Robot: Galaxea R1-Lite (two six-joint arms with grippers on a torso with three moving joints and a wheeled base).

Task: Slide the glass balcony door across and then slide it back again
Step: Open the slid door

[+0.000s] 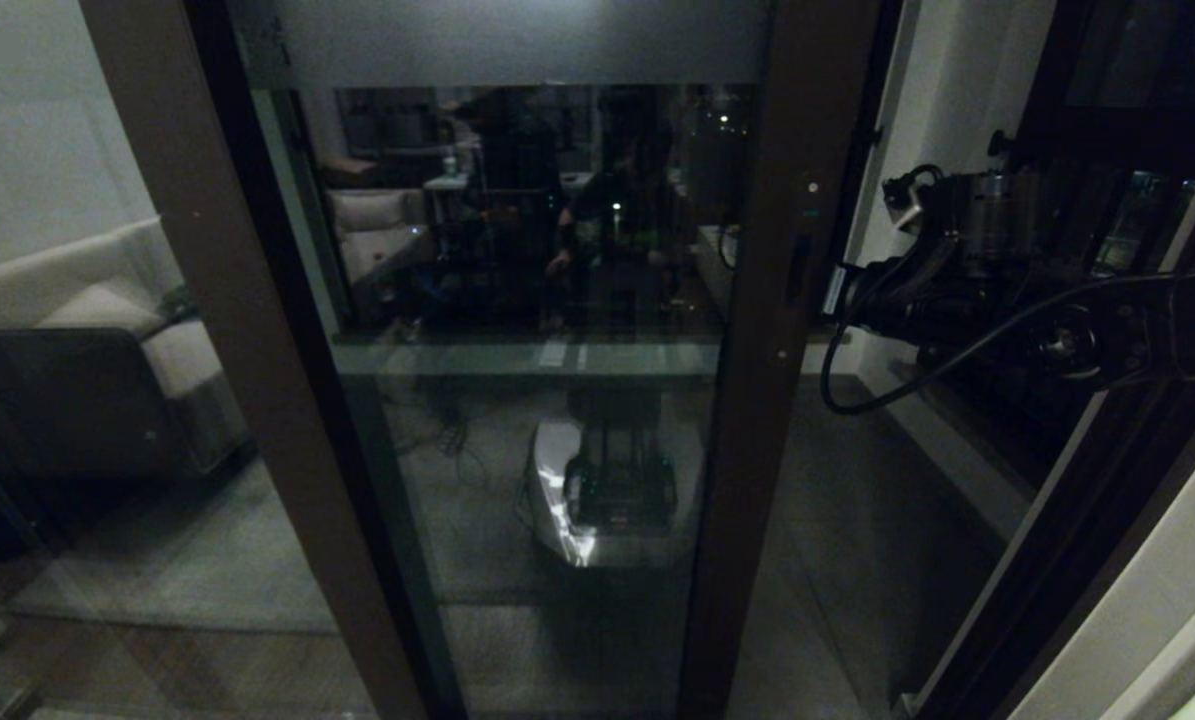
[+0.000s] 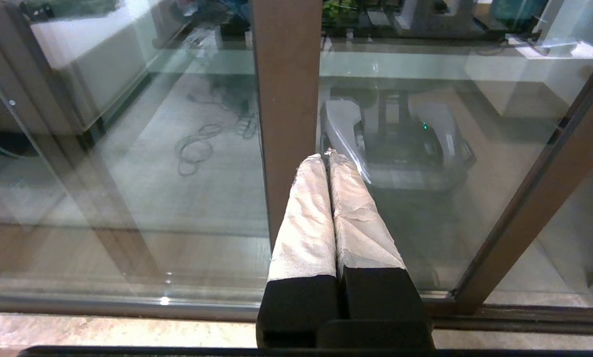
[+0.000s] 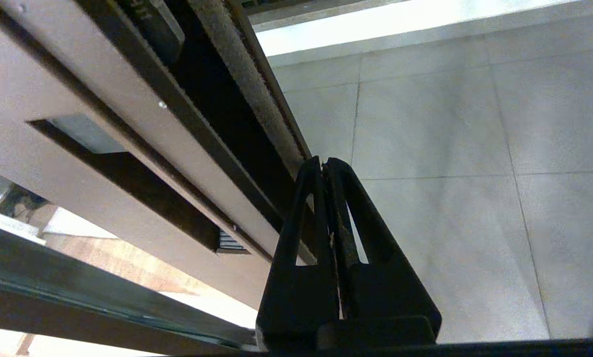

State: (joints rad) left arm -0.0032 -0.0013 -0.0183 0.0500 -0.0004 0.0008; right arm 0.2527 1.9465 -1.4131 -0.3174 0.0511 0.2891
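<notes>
The glass balcony door [image 1: 517,440] fills the middle of the head view, with a frosted band across its top and a dark brown frame. Its slim black recessed handle [image 1: 800,270] sits in the right stile. My right gripper [image 1: 841,292] is shut and empty, held at handle height against the free edge of that stile. In the right wrist view the right gripper [image 3: 323,162] has its black tips beside the door's brush-lined edge [image 3: 246,74], past the handle recess [image 3: 127,178]. My left gripper [image 2: 326,156] is shut on nothing, low in front of the glass.
Right of the stile a gap shows grey balcony floor tiles [image 1: 837,520] and a white wall [image 1: 932,110]. A black-framed side window [image 1: 1107,200] lies behind my right arm. A handle-less glass panel at the left shows a sofa [image 1: 77,310]. A bottom track [image 2: 127,307] runs below.
</notes>
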